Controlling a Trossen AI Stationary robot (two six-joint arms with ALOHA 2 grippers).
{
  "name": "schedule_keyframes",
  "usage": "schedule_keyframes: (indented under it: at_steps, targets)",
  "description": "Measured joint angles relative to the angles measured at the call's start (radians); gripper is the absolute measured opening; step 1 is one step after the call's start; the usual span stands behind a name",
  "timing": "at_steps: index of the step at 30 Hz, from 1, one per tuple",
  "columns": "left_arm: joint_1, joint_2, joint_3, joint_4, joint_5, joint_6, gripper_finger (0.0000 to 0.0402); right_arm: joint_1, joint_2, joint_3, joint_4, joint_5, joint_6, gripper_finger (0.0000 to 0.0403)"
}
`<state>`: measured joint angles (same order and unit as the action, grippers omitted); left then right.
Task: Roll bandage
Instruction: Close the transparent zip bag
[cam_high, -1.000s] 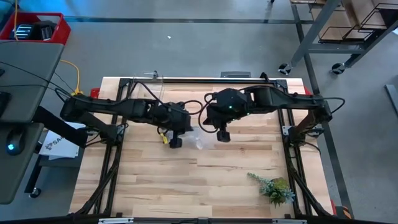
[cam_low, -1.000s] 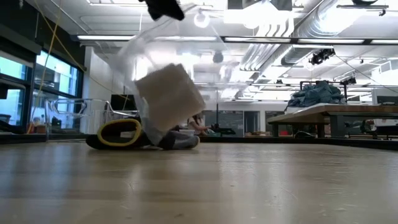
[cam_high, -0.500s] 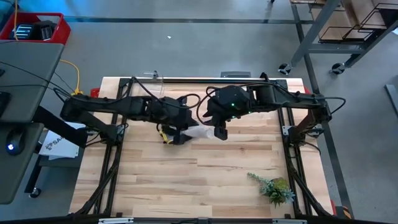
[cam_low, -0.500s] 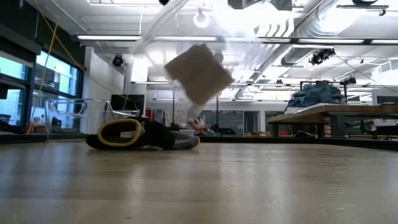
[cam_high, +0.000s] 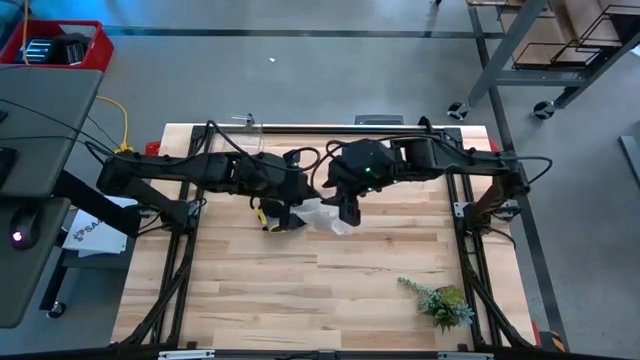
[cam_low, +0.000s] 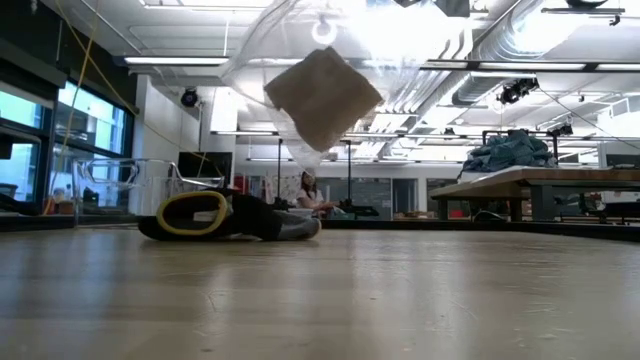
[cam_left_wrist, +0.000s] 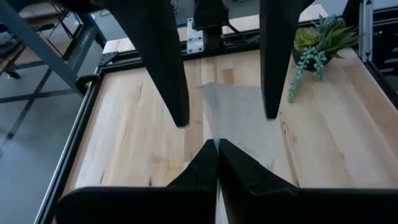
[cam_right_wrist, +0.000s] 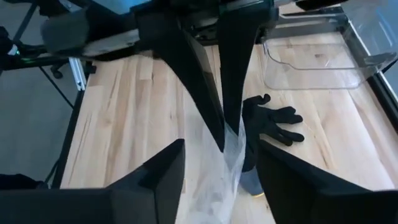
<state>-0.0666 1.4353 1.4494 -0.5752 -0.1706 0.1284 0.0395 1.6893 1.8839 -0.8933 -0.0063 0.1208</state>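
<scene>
In the middle of the high view, slightly above centre, the left gripper (cam_high: 288, 216) and the right gripper (cam_high: 347, 208) meet over the table (cam_high: 300, 300), with a clear bag (cam_high: 322, 215) between them. The left fingers are pinched together on the top edge of the bag. The right fingers are about half open on both sides of it and hold nothing.

The bandage (cam_low: 322, 95) seems to hang inside the bag as a folded square, in the upper centre of the low view, well above the table. I judge it light, soft and floppy. It is best taken at a free end, once it is out of the slippery plastic.

The right wrist view shows the glove (cam_right_wrist: 273, 121) lying flat.
</scene>
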Motion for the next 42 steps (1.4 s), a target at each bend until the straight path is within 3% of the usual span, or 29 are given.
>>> schedule_keyframes:
  at_steps: [18,42]
  targets:
    - [-0.006,0.000,0.000,-0.003,-0.001,0.014,0.0000,-0.002,0.024,-0.001,0.010,0.003,0.014,0.0046]
    - [-0.007,0.001,0.000,-0.042,-0.004,0.002,0.0000,-0.010,0.025,0.000,-0.019,0.018,-0.001,0.0001]
